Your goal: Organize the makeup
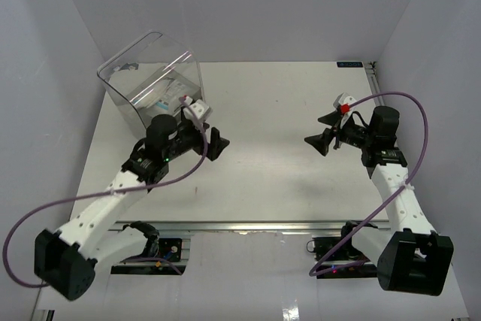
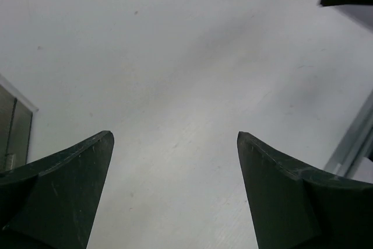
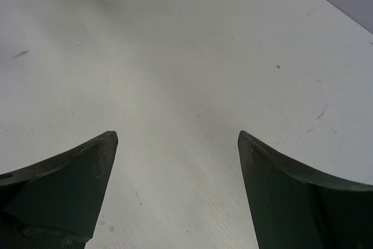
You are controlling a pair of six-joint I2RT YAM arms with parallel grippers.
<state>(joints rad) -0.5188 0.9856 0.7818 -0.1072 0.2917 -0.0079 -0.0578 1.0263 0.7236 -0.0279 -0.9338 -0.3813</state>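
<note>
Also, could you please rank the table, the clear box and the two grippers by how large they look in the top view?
1. table
2. clear box
3. left gripper and right gripper: they look about alike, so I would not rank one above the other.

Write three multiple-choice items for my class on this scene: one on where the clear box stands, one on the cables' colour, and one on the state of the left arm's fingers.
1. Where on the table does the clear box stand? A far left corner; B far right corner; C near edge, centre.
2. What colour are the arms' cables? A green; B purple; C orange.
3. How are the left fingers? A shut on a palette; B shut, empty; C open, empty.
Key: 1 A, the top view shows it there. 2 B, both run purple along the arms. 3 C, bare table shows between them.
</note>
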